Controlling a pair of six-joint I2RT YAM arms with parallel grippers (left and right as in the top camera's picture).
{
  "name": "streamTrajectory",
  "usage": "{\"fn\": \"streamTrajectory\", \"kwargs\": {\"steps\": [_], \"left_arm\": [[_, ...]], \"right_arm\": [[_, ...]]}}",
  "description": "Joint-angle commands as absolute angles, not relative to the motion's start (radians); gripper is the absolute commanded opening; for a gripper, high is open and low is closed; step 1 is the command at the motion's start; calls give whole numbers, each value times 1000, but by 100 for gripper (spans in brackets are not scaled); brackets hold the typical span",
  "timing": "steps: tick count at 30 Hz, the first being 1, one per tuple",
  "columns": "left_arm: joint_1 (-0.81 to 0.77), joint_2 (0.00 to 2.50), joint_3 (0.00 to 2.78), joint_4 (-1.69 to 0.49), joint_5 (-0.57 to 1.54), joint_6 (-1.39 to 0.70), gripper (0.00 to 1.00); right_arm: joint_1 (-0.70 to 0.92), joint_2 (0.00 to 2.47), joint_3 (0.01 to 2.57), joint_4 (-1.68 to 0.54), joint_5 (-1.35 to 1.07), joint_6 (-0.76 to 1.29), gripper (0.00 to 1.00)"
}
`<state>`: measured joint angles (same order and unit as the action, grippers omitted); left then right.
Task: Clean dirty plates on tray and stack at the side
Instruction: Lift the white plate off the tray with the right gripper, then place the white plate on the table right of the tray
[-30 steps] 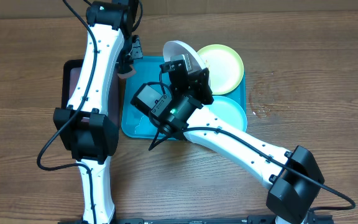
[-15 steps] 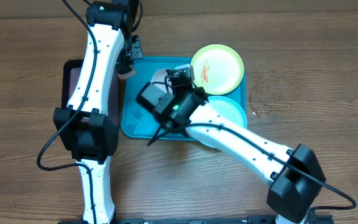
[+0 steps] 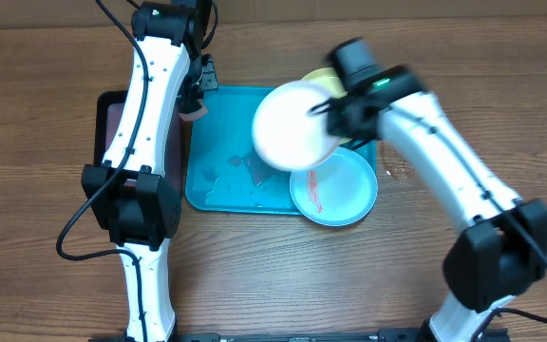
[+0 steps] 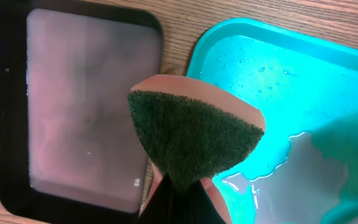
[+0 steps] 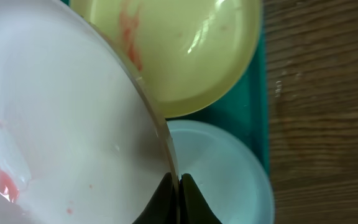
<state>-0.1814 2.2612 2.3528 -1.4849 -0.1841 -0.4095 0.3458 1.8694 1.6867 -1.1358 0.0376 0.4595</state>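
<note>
While aloft, white plate (image 3: 292, 125) near-level

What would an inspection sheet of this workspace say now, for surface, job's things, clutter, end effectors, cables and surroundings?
Surface: wooden table, bare wood around the trays.
Job's things: turquoise tray wet, with puddles. White plate held near-level above it, with pink smears. Yellow-green plate on the tray, with a red smear. Light blue plate has a red smear and overhangs the tray's near right corner.
Clutter: black tray with a pinkish inside, beside the turquoise tray.
End effectors: left end effector shut on a green sponge. Right end effector shut on the white plate's rim.
Cables: black cables loop along both arms.
Surroundings: nothing seen.
</note>
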Motion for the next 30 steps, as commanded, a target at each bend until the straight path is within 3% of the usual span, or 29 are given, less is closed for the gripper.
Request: {"fn": "streamTrajectory", "kwargs": {"steps": [1, 15, 28, 29, 30], "left_arm": [[-184, 2257, 2370, -1483, -182, -408, 4], [-184, 2257, 2355, -1467, -182, -434, 4], [-184, 2257, 2331, -1439, -143, -434, 4], [-184, 2257, 2331, -1439, -140, -434, 4], [-184, 2257, 2331, -1437, -137, -434, 4]], "right_arm": [[204, 1821, 1709, -1124, -99, 423, 3], [-311, 1888, 1582, -1066, -108, 395, 4], [-383, 1925, 1287, -894, -110, 396, 4], [-383, 1925, 1286, -895, -110, 396, 9], [-383, 1925, 1288, -902, -112, 395, 23]]}}
